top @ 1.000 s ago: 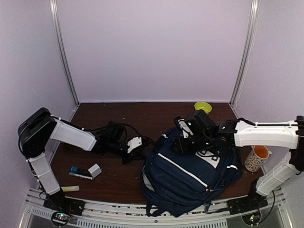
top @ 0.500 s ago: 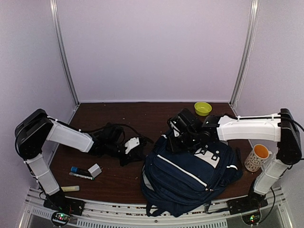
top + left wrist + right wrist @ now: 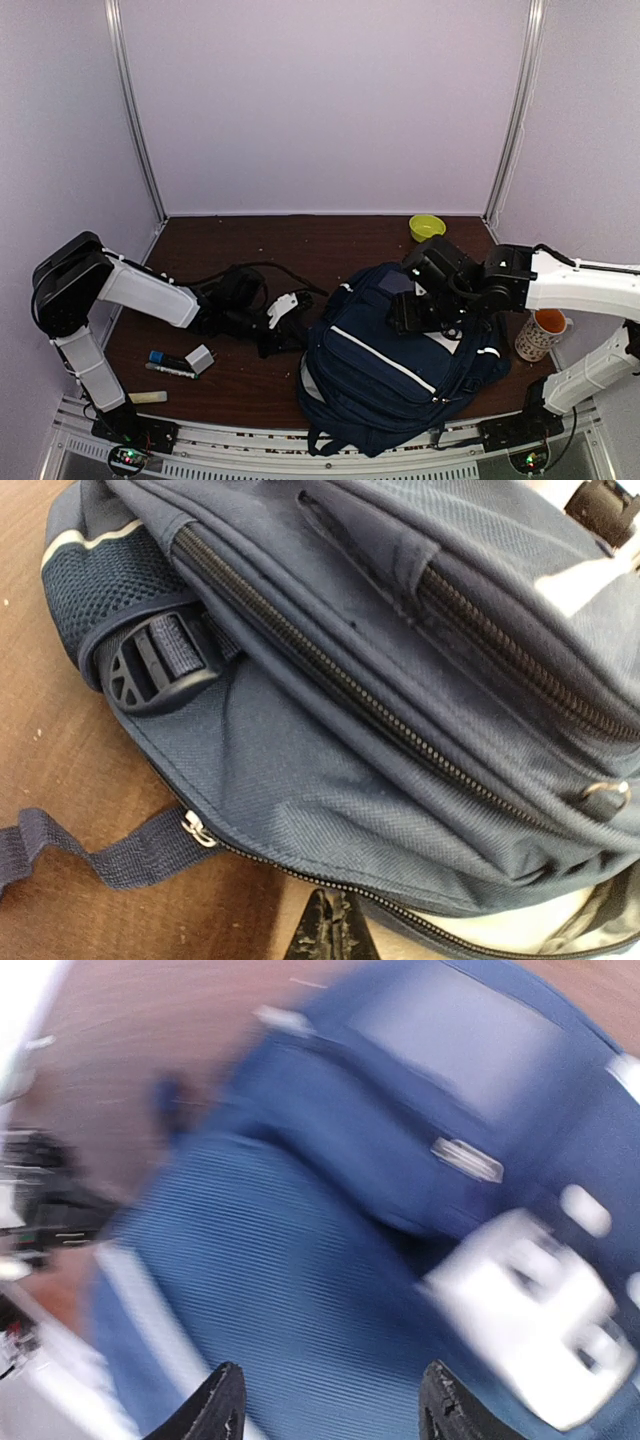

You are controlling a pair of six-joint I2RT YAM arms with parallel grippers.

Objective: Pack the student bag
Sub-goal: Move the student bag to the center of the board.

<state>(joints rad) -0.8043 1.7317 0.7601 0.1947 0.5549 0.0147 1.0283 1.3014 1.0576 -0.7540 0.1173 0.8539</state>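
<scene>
Swinging back from the far-left corner of the bag (image 3: pixel 400 380), the right arm has carried its gripper (image 3: pixel 330 1412) rightward, so it now hangs over the bag's far end by the white patch (image 3: pixel 530 1310). Its wrist picture is smeared with motion. The left arm has hardly shifted, and the bag lies where it did.

The right gripper's fingers stand well apart, with only blue fabric showing between them, so it has hold of nothing. The left gripper (image 3: pixel 335 935) is closed tight, its tips pressed together just beside the bag's left side and close to a zip. Whether it pinches a zip pull there cannot be told.

The bag lies flat on the right half of the worktop (image 3: pixel 250 250), between the two arms, with its near end at the near edge. From the left wrist, the long zip (image 3: pixel 330 675) across its side looks closed, and a black buckle (image 3: pixel 150 665) sits on the mesh strap.

Packing looks barely under way. A marker (image 3: pixel 168 361), a small white block (image 3: pixel 200 358) and a pale stick (image 3: pixel 147 397) lie loose at the near left. A mug (image 3: pixel 543 333) stands just right of the bag, and a green bowl (image 3: pixel 427 226) sits at the far right. What is already inside the bag is hidden. Opening a compartment and loading those items seems to be what is left.
</scene>
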